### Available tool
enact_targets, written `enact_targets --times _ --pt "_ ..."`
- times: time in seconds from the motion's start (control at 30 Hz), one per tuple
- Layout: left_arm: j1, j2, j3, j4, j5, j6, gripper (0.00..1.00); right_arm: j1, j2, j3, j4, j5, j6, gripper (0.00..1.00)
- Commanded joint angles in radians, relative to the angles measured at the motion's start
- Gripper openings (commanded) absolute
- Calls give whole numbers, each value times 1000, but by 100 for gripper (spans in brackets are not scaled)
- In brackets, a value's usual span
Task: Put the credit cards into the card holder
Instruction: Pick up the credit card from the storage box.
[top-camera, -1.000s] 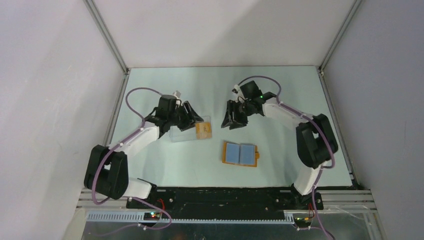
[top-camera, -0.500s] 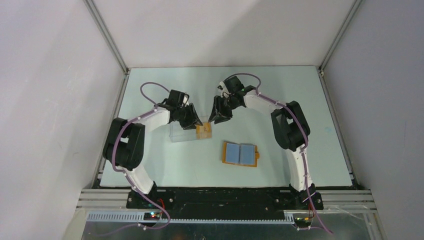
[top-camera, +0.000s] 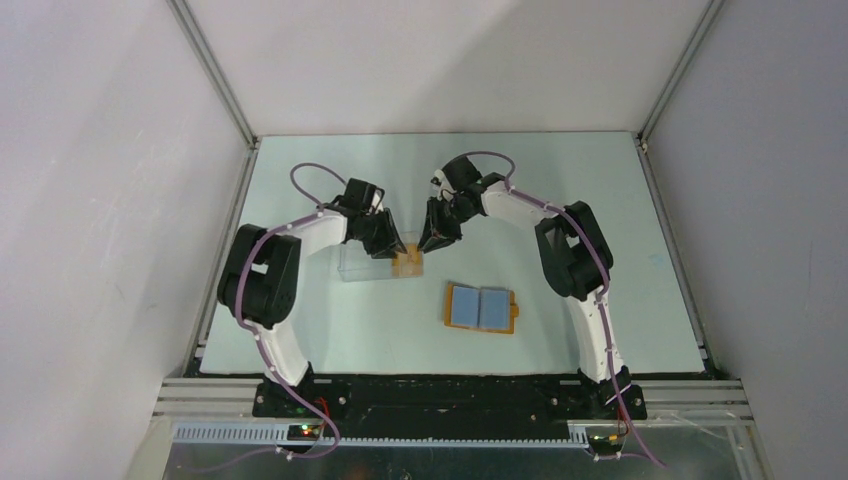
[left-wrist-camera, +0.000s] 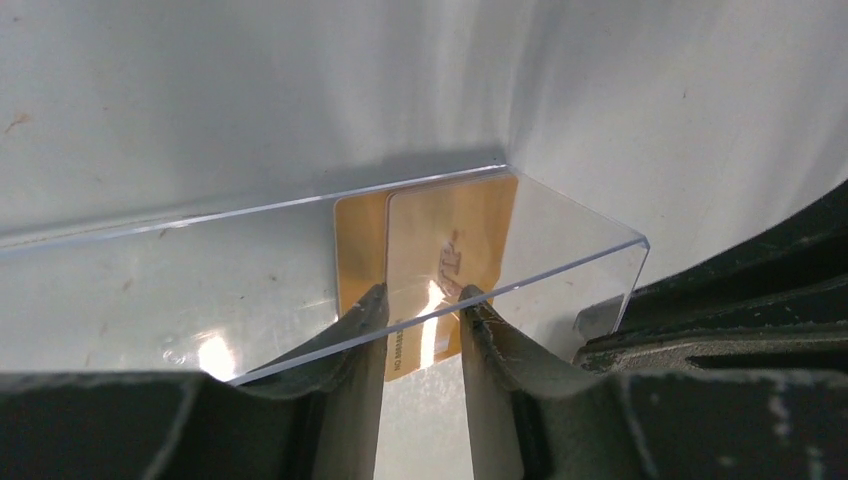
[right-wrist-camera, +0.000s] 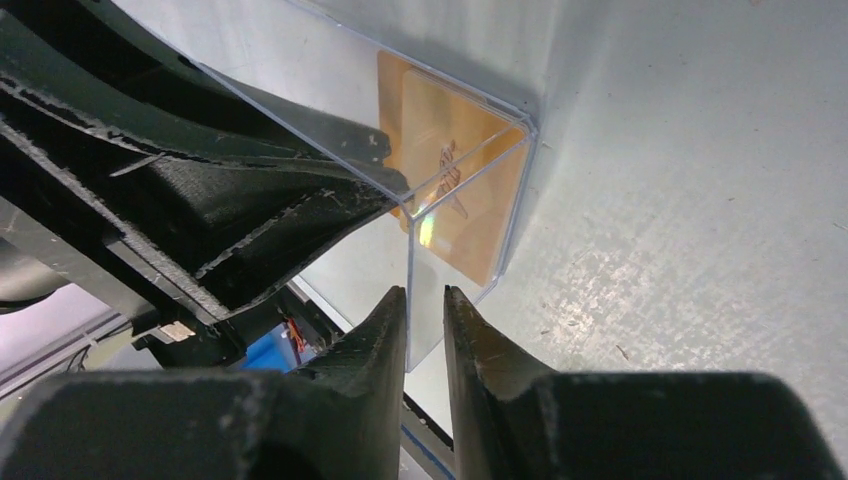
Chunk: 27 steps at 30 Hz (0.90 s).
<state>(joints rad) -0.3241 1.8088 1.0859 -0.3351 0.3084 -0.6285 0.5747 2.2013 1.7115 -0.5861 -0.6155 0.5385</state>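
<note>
Grey walls (top-camera: 100, 200) stand around a pale green table (top-camera: 600, 200). It looks smooth, with small marks and scratches.

The left gripper (left-wrist-camera: 422, 295) has its two black fingers a little apart. Their tips are at the long edge of a clear case (left-wrist-camera: 560, 240), and that edge runs across both tips. The cards (left-wrist-camera: 440, 240) lie just past the tips, inside the case. You can see them through the plastic.

The right gripper (right-wrist-camera: 425, 295) comes from the other side. Its fingers are very near each other, with the thin end wall of the case between them. I cannot tell if they squeeze it. The cards lie just beyond these tips too, at that end of the case.

The case is a long box of shiny see-through plastic with sharp corners. The cards are thin, flat and orange-tan, stacked a bit unevenly, with a dark mark on the top one.

The wallet (top-camera: 480, 308) lies open and flat on the table, apart from both grippers and closer to the arm bases. It is orange with two blue panels inside.
</note>
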Motion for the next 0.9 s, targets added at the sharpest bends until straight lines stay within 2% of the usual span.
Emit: enact_targets --times 0.0,0.1,0.37,0.6,0.87 --pt "-28 43 27 -8 -11 13 37 7 23 38 -28 7 -20 20" --pt "-39 56 38 -8 -10 8 34 8 27 39 -27 4 -18 14" --pt "-56 59 57 -11 -5 16 33 8 27 47 -41 4 -25 12" --pt "-57 2 70 -80 -129 81 39 9 25 54 -53 13 -28 9" --pt "-56 -12 88 -150 -176 133 38 8 30 67 -73 20 -35 3"
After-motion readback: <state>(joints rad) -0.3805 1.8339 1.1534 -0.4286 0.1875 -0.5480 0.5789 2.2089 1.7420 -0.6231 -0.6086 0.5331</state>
